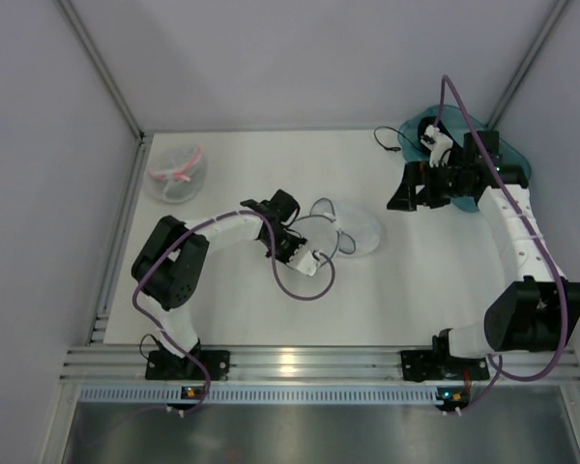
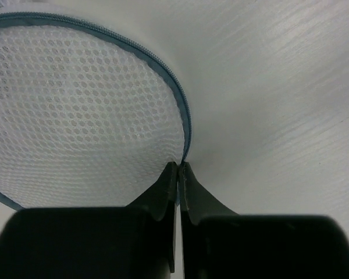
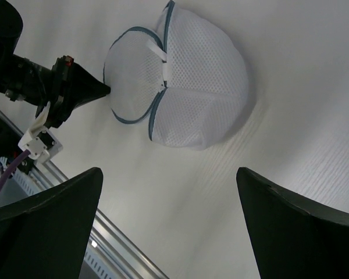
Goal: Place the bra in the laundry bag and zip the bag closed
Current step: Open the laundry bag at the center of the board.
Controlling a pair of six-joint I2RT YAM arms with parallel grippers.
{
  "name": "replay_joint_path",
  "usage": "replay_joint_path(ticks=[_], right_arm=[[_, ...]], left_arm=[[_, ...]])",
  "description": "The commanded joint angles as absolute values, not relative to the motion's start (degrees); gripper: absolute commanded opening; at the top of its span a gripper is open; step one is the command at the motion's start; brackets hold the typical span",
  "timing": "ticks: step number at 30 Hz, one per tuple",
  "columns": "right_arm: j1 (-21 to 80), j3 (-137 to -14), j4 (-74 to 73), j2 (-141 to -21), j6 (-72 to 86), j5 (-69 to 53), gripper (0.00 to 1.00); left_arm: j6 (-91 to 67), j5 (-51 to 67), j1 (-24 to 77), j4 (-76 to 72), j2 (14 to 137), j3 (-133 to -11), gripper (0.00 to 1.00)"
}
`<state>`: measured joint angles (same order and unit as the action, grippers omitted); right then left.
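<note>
Step in hand: opening the laundry bag — bra not yet inside, I judge
My left claw pinches the bag's grey zip rim, with the mesh spreading ahead and left of its tips. My right claw gapes empty near the teal bin. The bra I cannot make out. Next I should lift the rim to widen the mouth — gently, since the mesh looks limp.
</note>
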<state>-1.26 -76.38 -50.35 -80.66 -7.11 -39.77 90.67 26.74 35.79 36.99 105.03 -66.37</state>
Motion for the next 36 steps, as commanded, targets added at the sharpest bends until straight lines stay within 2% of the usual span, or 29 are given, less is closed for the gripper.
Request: replay_joint_path(ticks=[1,3,4,6,7,13,21,27,30,33,36], right_arm=[[-1.8,-76.6,-49.2,-81.1,-7.8,-40.8,0.99],[-1.8,-76.6,-48.9,-81.4,-7.5,-41.3,1.0],[-1.8,-76.6,-48.7,-81.3,-7.5,-41.3,0.99],[-1.8,-76.6,-48.3,-81.4,-7.3,-41.6,0.99],[-1.8,-76.6,-48.1,-81.4,-7.3,-41.7,0.99],[-1.8,-77.1,-47.4,-81.3,-6.9,-42.4,0.99],[-1.8,-77.7,-47.7,-81.4,-7.2,-42.5,0.99],[-1.8,-77.5,-48.0,-82.3,-8.0,-43.1,1.0],[-1.8,-77.5,-48.3,-82.9,-8.3,-43.2,0.99],[-1.8,-77.5,-48.4,-83.4,-8.5,-43.3,0.99],[-1.8,-77.7,-48.3,-84.3,-8.6,-43.6,0.99]], left_arm=[[81.8,23.6,36.1,43.4,105.7,-66.0,0.0],[74.6,21.5,37.6,43.4,104.5,-65.6,0.0],[63.9,20.2,38.5,43.3,104.2,-66.1,0.0],[52.4,19.2,41.7,43.4,103.1,-66.8,0.0],[42.9,20.0,42.5,43.4,100.7,-66.9,0.0],[9.8,29.2,44.1,41.5,92.7,-68.9,0.0],[-16.8,38.3,42.4,35.2,87.1,-79.3,0.0],[-34.9,51.1,32.9,24.5,87.8,-80.3,0.0],[-41.4,55.1,26.5,17.4,88.2,-77.2,0.0],[-50.8,59.0,18.1,4.4,88.2,-70.6,0.0],[-53.6,60.7,11.4,-3.5,89.2,-64.2,0.0]])
